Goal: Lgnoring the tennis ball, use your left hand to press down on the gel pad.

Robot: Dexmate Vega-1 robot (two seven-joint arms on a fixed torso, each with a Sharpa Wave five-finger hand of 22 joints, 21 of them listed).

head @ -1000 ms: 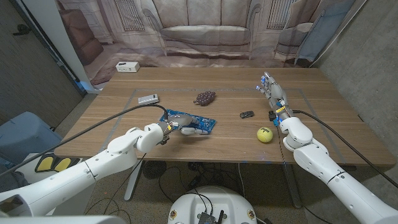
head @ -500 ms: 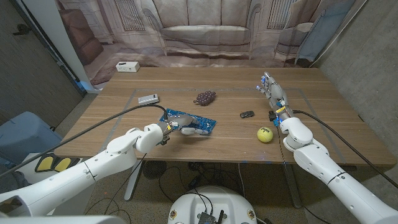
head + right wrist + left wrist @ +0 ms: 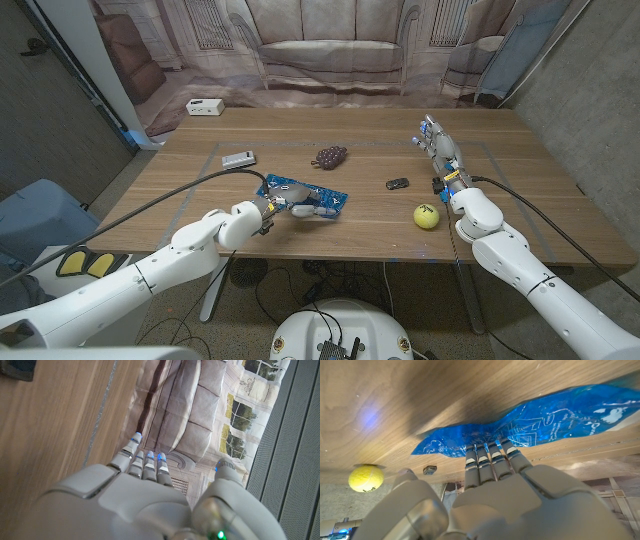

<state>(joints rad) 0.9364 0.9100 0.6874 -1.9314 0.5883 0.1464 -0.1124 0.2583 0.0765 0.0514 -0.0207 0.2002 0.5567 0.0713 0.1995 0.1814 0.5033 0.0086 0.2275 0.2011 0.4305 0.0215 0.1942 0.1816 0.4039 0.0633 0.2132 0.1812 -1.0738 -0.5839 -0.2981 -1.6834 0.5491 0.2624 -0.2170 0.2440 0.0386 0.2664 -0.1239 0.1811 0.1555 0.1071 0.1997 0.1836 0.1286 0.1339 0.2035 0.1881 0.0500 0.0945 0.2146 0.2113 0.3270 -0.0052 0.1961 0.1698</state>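
Gel pad point(image 3: 305, 194) lies flat on the bench point(image 3: 200, 205), blue, near the middle, front half. Landmark = gel pad for everything below.

Left hand point(image 3: 293, 203) is on the pad's near edge, fingers point(image 3: 490, 455) held side by side and straight, tips on the blue film. In the left wrist view the tips sit at the pad's edge, with most of the pad lying beyond them and off to one side. Nothing gripped or pinched; it touches the pad from above. Can't tell how hard it bears down.

Tennis ball point(image 3: 427, 215) is well right of the pad, near the bench's front edge, apart from both hands. Small dark object point(image 3: 397, 184) is between pad and ball, slightly farther back. Dark grape-like cluster point(image 3: 329, 156) is just behind the pad. Small grey device point(image 3: 238, 159) is behind-left of the pad; white box point(image 3: 204, 107) is farther back-left at the bench's far edge.

Right hand point(image 3: 441, 157) is far right of the pad, behind the ball, fingers point(image 3: 144, 462) extended, roughly together, holding nothing.
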